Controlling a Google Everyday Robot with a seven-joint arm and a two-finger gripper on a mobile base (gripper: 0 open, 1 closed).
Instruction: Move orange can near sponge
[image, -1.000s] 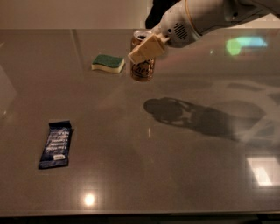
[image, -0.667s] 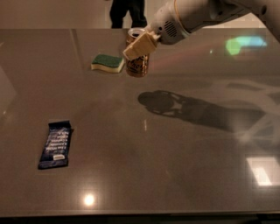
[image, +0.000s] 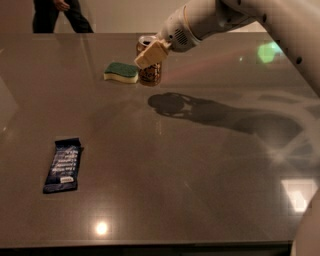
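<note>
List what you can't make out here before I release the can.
- Camera view: whether the orange can touches the sponge; their edges meet from this angle.
- Can's upper side: covered by the gripper, shut on it at the table far side.
- Person: cut off by the top edge.
- Snack bar print: too small.

Wrapper (image: 62, 165) print seemingly illegible, likewise orange can (image: 150, 76) held by end effector (image: 149, 55)

Claw (image: 150, 53) tight on orange can (image: 151, 75), far centre
</note>
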